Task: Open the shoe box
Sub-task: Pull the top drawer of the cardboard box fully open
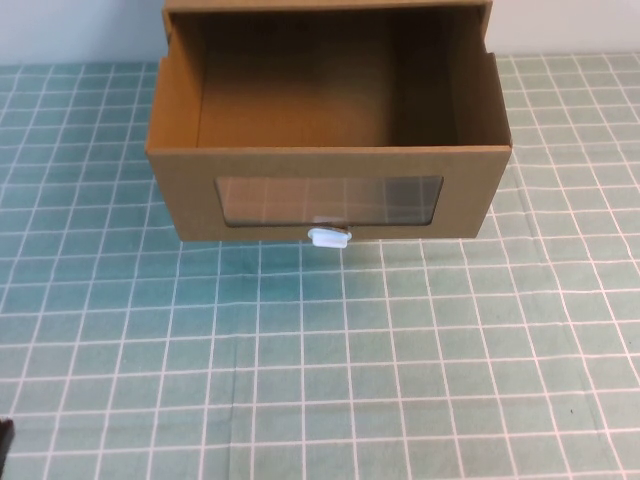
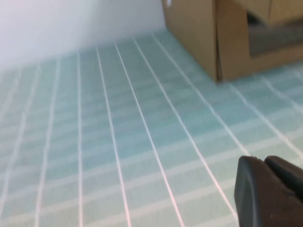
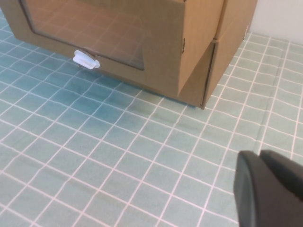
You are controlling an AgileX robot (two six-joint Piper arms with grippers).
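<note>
Cardboard fills the far middle of the table: the shoe box sits on the green grid cloth with its drawer standing well out of the outer sleeve towards us, so we judge the opening as good as done. Both tools are clear of it. The left gripper hangs low over bare cloth off the box's left side, fingers pressed together on nothing. The right gripper sits near the front right corner, likewise clenched and empty, away from the white pull tab. What could go wrong from here is mostly our own doing. A further tug on the tab might draw the drawer clean out of the sleeve, a careless retreat by the right arm could clip that corner, and the light box would likely skid on the cloth or the drawer get nudged partly shut. The high view alone shows the drawer's bare brown inside and the clear window square on, yet hardly anything of either gripper. The right wrist view gives what it lacks — the step where drawer and sleeve overlap. The left wrist view offers only the box's left flank and the left part of its front.
</note>
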